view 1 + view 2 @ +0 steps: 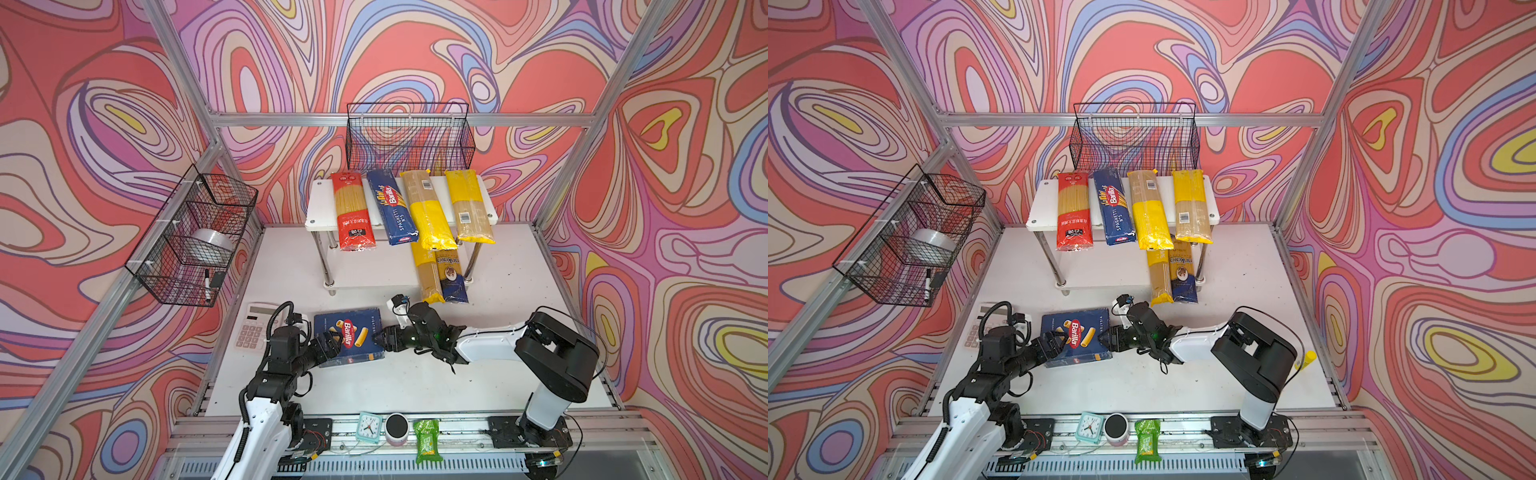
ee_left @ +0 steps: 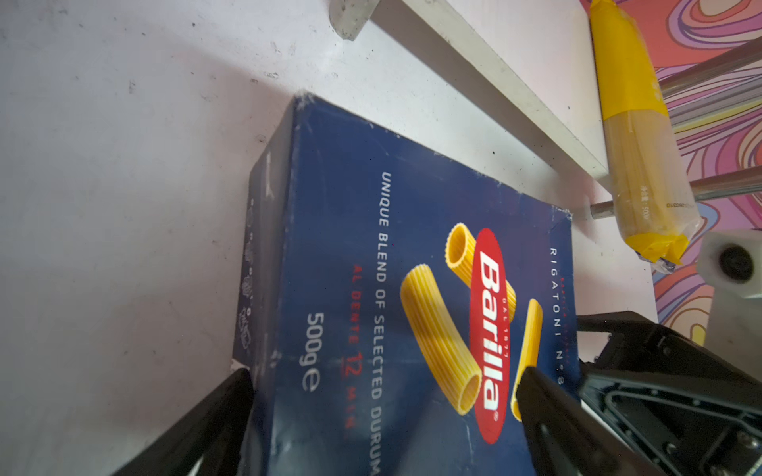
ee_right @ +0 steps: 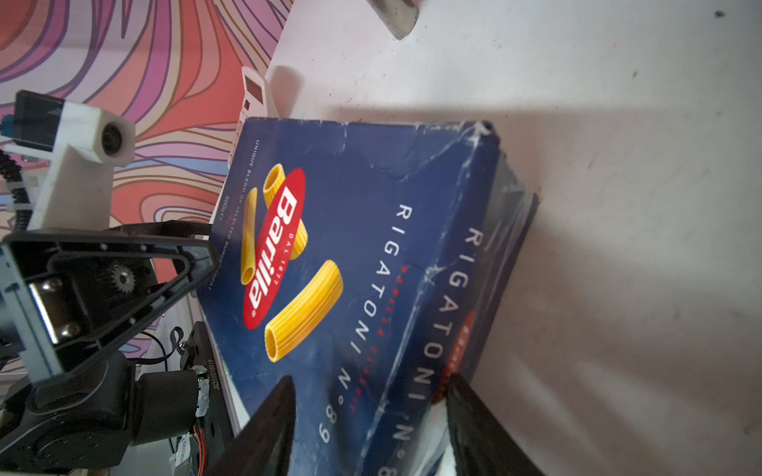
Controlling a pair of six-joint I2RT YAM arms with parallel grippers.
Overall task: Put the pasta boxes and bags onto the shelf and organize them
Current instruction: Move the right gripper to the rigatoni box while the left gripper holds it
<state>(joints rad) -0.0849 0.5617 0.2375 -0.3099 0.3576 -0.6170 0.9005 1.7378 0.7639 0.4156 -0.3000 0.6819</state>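
Swirly pink-red-purple patterned walls (image 1: 104,124) on three sides, aluminium frame bars (image 1: 291,119), scuffed white desk (image 1: 415,382). Black wire basket (image 1: 409,137) on back wall, second basket (image 1: 191,232) on left wall. Bright even light.

The rigatoni box (image 2: 412,288) carries "Barilla" in white on a red oval, with "DAL 1877" beside it. Its face also reads "UNIQUE BLEND OF SELECTED DURUM", red "AL DENTE 12 MIN", "500g e" and "RIGATONI N°89". In the right wrist view the rigatoni box (image 3: 358,247) repeats "RIGATONI N°8" on its side panel, the rest cut off. In both top views the spaghetti box (image 1: 392,206) reads "Barilla" and "SPAGHETTI N°5". The 2 yellow-and-clear bags (image 1: 430,216) (image 1: 469,203) bear barcode labels, digits too small to read.
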